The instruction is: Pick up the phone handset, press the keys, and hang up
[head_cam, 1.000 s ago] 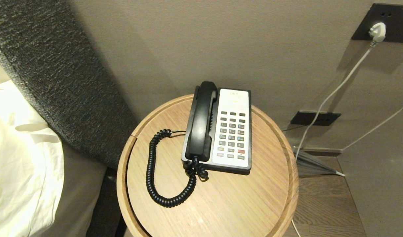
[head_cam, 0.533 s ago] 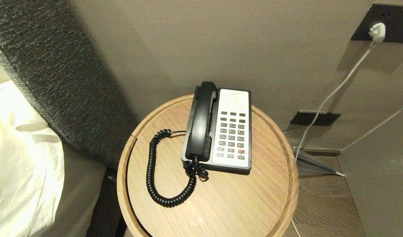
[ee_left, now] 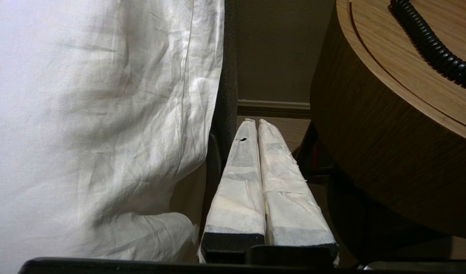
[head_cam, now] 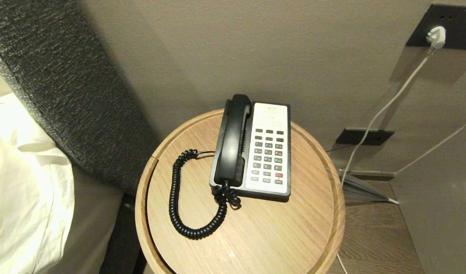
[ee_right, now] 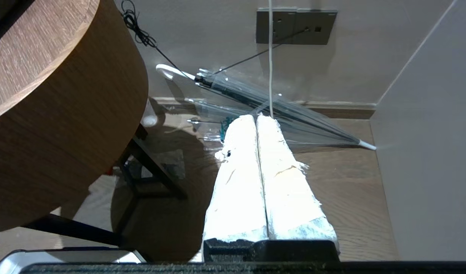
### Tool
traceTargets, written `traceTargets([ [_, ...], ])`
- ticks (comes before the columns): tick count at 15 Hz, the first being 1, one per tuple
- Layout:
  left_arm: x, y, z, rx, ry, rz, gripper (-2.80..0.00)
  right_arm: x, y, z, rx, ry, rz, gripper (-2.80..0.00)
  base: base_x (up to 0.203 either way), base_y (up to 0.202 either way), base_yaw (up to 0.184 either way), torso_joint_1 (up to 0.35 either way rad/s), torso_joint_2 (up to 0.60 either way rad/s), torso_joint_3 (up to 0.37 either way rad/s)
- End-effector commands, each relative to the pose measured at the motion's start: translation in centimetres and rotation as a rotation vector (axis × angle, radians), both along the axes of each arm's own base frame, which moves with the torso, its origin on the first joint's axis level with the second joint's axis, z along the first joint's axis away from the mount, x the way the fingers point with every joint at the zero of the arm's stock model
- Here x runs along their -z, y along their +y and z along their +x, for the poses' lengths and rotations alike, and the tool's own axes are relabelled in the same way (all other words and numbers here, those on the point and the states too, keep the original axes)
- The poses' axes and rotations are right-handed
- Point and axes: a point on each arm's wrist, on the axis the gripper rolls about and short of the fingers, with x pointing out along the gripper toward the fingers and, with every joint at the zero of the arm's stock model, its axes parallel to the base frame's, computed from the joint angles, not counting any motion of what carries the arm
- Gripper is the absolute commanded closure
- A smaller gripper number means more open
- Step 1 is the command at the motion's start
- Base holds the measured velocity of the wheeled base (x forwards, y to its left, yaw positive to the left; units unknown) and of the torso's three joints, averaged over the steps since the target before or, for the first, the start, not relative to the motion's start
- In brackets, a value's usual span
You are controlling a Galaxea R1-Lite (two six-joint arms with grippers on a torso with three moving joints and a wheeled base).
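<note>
Head view: phone handset [head_cam: 232, 141] cradled

Glossy black phone handset [head_cam: 233, 140]; dark grey keys [head_cam: 269, 156], one red, on white faceplate; light oak-grain worktop [head_cam: 278, 236]; white-wrapped fingers [ee_left: 269, 160].

You were looking at a hotel-style bedroom. A bed with white linen [head_cam: 23, 190] stood against a dark padded headboard [head_cam: 65, 95], and just beside it a round wooden tabletop [head_cam: 263, 236] carried a corded desk phone [head_cam: 269, 148]. Dark socket plates [head_cam: 442, 26] sat in the beige wall, and a clear folded umbrella [ee_right: 271, 110] lay on the wood floor [ee_right: 347, 198].
</note>
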Motion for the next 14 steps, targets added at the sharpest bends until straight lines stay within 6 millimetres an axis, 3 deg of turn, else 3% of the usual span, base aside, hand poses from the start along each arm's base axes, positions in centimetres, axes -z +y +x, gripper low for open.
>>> traceTargets([
  [1, 1.1, 0.0, 0.32, 0.0, 0.04, 0.001, 0.0, 0.54, 0.0, 0.16, 0.001, 0.02, 0.001, 0.0, 0.0, 0.0, 0.0, 0.0, 0.0, 0.0],
  [14, 0.99, 0.0, 0.32, 0.001, 0.03, -0.034, 0.0, 0.54, 0.0, 0.16, 0.001, 0.019, 0.002, 0.0, 0.0, 0.0, 0.0, 0.0, 0.0, 0.005],
])
